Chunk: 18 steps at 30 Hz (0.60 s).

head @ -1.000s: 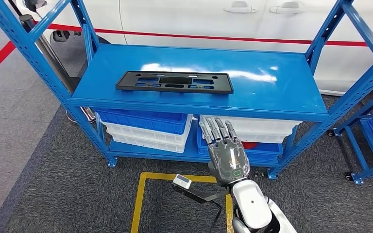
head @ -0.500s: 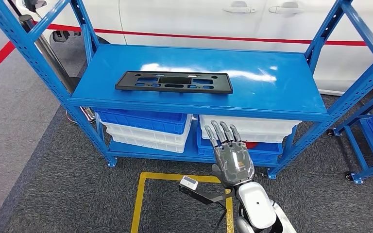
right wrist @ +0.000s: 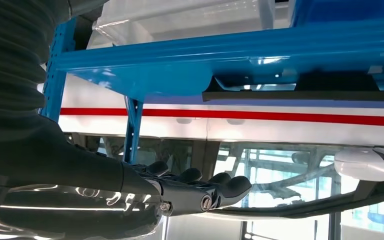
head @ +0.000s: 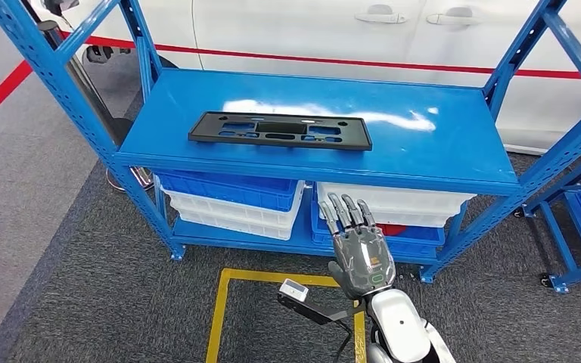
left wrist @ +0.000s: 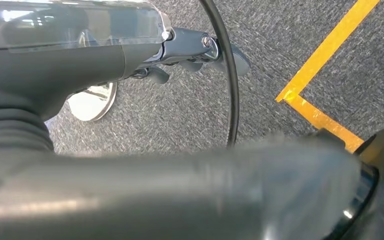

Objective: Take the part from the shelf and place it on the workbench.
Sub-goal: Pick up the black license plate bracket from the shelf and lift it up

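Fingers (head: 346, 212) spread, nothing held — right hand (head: 358, 253) in front of the shelf (head: 439, 144).
The black plastic plate frame (head: 281, 130) is judged light, stiff, thin — best pinched at a long edge.

The part (head: 281, 130) was a long, flat black plastic panel with several rectangular cut-outs through it, and it lay flat on the blue shelf (head: 424, 144), lengthwise along the front edge, toward nine o'clock of the shelf top, nothing touching it, its far end (right wrist: 300, 95) overhanging nothing
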Each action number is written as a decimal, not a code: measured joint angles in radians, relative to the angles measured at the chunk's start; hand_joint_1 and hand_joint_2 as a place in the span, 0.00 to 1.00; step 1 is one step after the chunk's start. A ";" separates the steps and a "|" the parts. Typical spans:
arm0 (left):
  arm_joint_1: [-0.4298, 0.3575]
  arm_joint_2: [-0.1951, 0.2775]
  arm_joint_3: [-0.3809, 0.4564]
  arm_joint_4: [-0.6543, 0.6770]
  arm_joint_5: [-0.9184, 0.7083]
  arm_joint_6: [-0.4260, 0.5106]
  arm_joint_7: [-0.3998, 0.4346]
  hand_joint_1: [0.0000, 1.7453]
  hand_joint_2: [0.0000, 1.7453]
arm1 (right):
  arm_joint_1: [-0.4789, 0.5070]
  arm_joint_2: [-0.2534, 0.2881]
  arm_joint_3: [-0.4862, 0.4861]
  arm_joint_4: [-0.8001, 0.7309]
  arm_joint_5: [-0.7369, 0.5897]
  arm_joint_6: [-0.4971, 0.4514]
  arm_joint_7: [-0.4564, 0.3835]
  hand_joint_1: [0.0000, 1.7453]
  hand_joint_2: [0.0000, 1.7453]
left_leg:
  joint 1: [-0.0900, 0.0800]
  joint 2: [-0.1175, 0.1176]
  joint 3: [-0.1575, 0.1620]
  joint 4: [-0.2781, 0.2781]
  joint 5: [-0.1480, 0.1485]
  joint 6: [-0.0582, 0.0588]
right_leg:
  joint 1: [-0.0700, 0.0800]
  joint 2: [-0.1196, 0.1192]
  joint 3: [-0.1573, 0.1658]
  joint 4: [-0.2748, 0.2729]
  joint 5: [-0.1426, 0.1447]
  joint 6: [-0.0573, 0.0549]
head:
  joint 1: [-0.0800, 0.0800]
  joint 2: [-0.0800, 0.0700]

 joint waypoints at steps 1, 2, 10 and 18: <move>0.000 0.000 0.000 0.001 0.000 0.000 0.000 0.00 0.00 | 0.001 0.000 -0.001 0.000 0.000 0.000 0.000 0.00 1.00 | 0.002 -0.001 0.003 0.001 -0.005 -0.004 | -0.005 0.000 0.007 -0.030 0.032 0.004 | 0.000 0.000; 0.000 0.000 0.000 0.002 0.000 0.000 0.000 0.00 0.00 | 0.002 0.001 -0.002 0.000 0.000 0.000 0.000 0.00 1.00 | 0.004 -0.001 0.008 0.003 -0.011 -0.010 | -0.009 -0.001 0.029 -0.092 0.078 0.008 | 0.000 0.000; -0.004 0.000 0.002 0.008 -0.008 0.007 0.003 0.00 0.00 | 0.034 0.024 -0.029 -0.016 0.000 -0.016 -0.030 0.00 1.00 | 0.010 0.001 0.013 0.071 -0.059 -0.063 | -0.002 0.000 0.118 -0.249 0.116 -0.045 | 0.004 0.000; -0.001 -0.001 0.001 0.017 -0.027 0.013 0.000 0.00 0.00 | 0.065 0.049 -0.060 -0.025 0.000 -0.018 -0.055 0.00 1.00 | -0.004 0.002 -0.136 0.179 -0.018 -0.034 | 0.022 0.002 0.194 -0.251 0.051 -0.065 | -0.001 0.000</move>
